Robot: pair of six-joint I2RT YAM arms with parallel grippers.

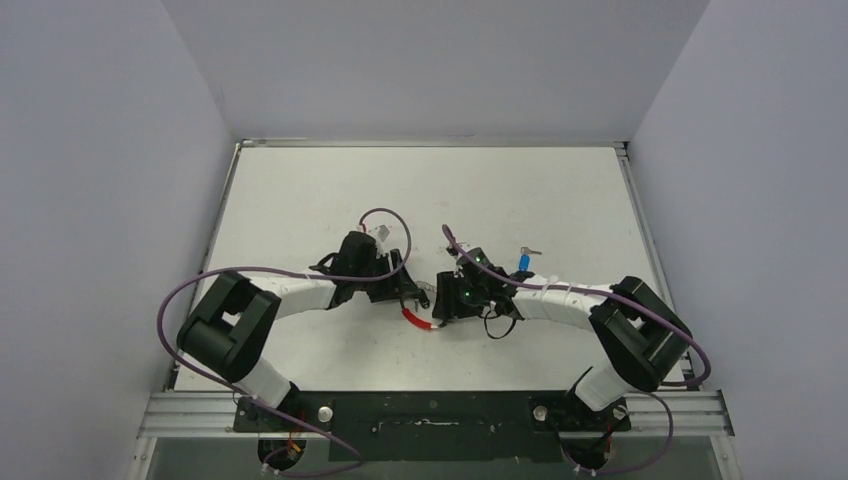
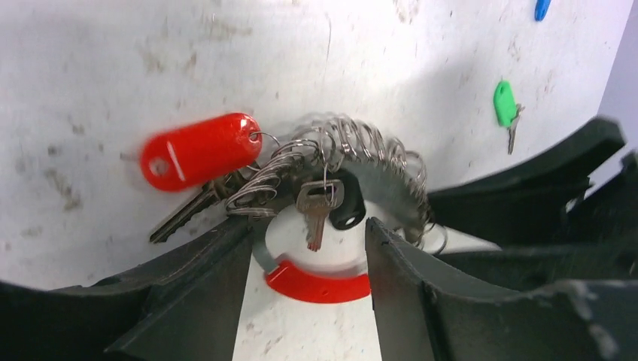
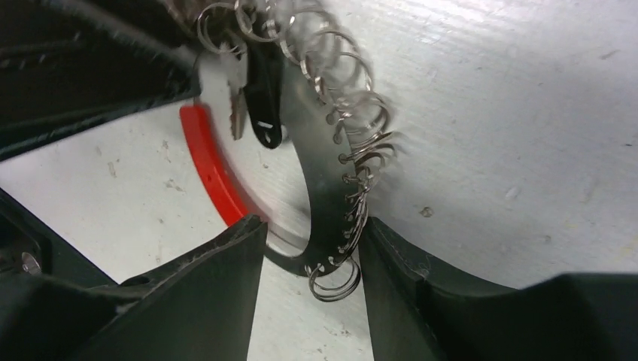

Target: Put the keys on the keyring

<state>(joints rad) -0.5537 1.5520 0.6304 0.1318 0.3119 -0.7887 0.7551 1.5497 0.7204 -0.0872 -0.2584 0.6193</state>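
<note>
**Claws on the keyring [image 2: 316, 287], keys lying apart**

Left gripper [image 2: 308, 244] is part open across the ring's red section, low in the left wrist view. The ring's metal band is straddled by the right gripper [image 3: 312, 226]; whether it is pinched cannot be told. The green key [image 2: 505, 105] and blue key [image 2: 542, 9] are seen at upper right, well apart from the ring.

Keyring [image 1: 424, 314] hemmed in by left claw [image 1: 410, 292] on left and right claw [image 1: 446, 300] on right; no passage left between them. Both finger gaps filled by keyring; grip not determinable. Red tag [image 2: 199, 150] crowded against keyring's coil. Table [image 1: 330, 190] beyond keyring left open. Green key [image 2: 504, 103] and blue key [image 1: 524, 262] scattered right of keyring, well apart from it.
</note>
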